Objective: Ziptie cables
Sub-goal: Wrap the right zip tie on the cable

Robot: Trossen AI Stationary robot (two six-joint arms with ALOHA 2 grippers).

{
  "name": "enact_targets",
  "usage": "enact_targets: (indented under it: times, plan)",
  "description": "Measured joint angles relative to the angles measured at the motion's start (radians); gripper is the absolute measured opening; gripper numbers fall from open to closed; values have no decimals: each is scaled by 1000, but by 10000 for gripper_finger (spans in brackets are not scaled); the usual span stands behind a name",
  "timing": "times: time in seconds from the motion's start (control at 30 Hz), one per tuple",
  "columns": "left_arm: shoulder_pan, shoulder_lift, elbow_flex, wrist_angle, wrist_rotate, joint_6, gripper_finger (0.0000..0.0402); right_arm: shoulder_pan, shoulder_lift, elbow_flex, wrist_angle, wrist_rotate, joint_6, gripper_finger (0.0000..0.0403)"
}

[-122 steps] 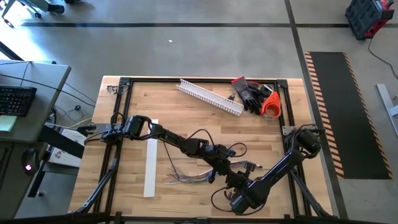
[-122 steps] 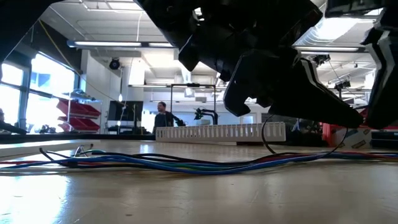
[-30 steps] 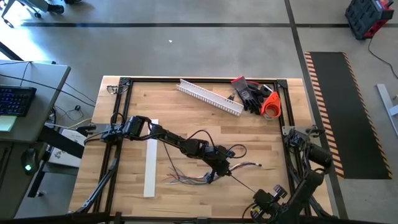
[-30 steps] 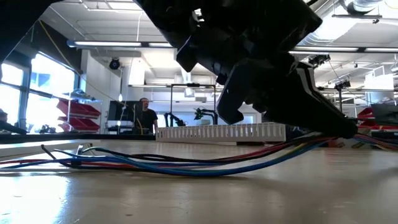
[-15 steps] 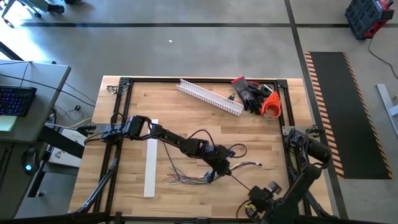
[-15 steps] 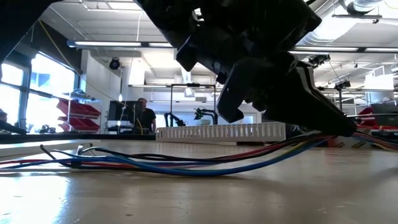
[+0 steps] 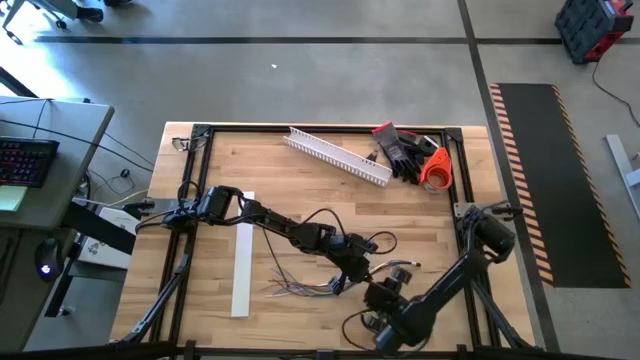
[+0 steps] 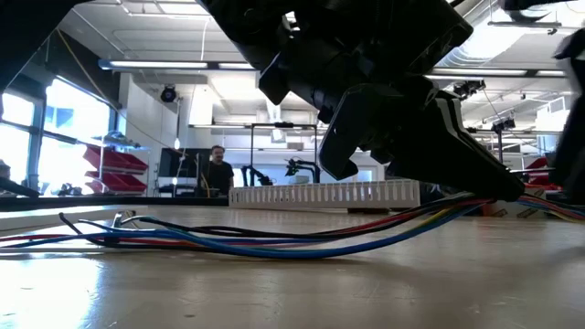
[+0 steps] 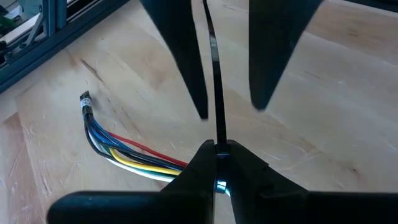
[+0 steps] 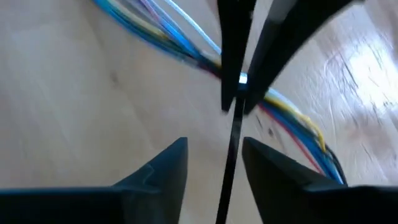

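The cables (image 7: pixel 300 287) are a bunch of thin blue, red, yellow and dark wires lying on the wooden table. In the low view the cables (image 8: pixel 228 242) rise off the wood toward my left gripper (image 8: pixel 498 190). My left gripper (image 9: pixel 217 149) is shut on a thin black zip tie (image 9: pixel 214 74) at the bundle. The zip tie's tail (image 10: pixel 233 143) runs out toward my right gripper (image 10: pixel 214 142). That gripper is open, with one finger on either side of the tail. In the high view it (image 7: pixel 380 295) sits just near-right of my left gripper (image 7: pixel 358 272). My left gripper pinches the black zip tie between its two fingers at the spot (image 9: pixel 216 142) where the tie meets the cable bundle. The fingers slant down from the table's far-left side. They hide whether wires are also between them. The bundle's near part (image 8: pixel 457 212) is held off the table; the rest lies slack.
A flat white strip (image 7: pixel 243 255) lies left of the cables. A white slotted channel (image 7: pixel 335 155), dark gloves (image 7: pixel 405 150) and an orange tape roll (image 7: pixel 435 170) sit near the far edge. A person (image 8: pixel 218 172) stands in the room beyond the table.
My right gripper has travelled from the table's near-right corner toward the left and far side, up to my left gripper, and now straddles the zip tie's tail. My left gripper and the cables have stayed put.
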Motion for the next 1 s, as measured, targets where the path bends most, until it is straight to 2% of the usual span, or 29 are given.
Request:
enact_targets:
  times: [0.13,0.4,0.63,0.93,0.97,1.0]
  plan:
    - [0,0,0,-4,0,0,3,-12,0,0,-4,32,-27,100]
    - [0,0,0,-7,1,0,3,-9,0,0,-13,19,-39,10]
    - [-1,0,0,-3,2,0,3,1,0,0,-21,-13,-15,3]
    - [-5,0,5,12,14,0,3,99,0,0,-31,-24,203,1]
    - [-5,0,5,9,16,0,3,110,0,0,-31,-46,227,0]
    - [-4,0,3,-5,12,0,3,120,0,0,-35,-111,250,1]
